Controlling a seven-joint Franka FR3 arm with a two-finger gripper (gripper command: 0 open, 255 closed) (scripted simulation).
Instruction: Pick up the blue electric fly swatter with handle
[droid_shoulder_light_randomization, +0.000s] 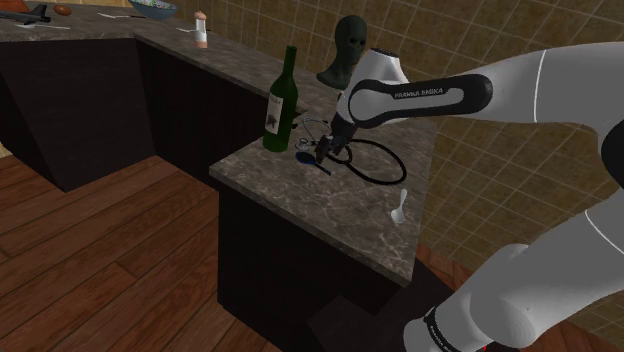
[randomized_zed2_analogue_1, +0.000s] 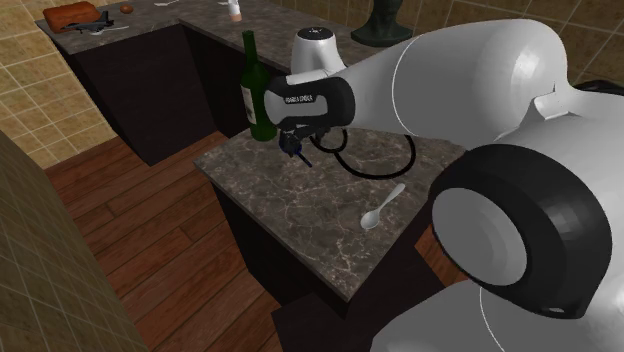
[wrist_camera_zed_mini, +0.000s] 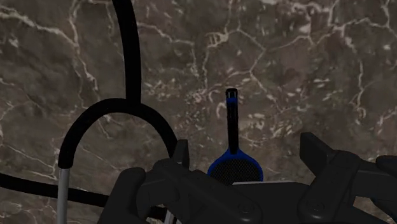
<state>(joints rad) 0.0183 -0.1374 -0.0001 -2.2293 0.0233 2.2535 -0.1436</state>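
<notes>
Gripper (wrist_camera_zed_mini: 247, 145) is hovering low over the counter (droid_shoulder_light_randomization: 330, 205), fingers spread, pinching nothing. The blue fly swatter (wrist_camera_zed_mini: 235, 167) is lying flat just beside the green bottle (droid_shoulder_light_randomization: 279, 104), its head between the fingers.

Risk, as I judge it: fingers closing here may be snagging the black hoop (wrist_camera_zed_mini: 124, 108) alongside, or nudging the bottle.

Bottle contents: cannot tell.

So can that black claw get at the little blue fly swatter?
Probably yes: the black claw hangs open over the small blue black-handled fly swatter, fingers either side; the black loop lies aside.
</notes>
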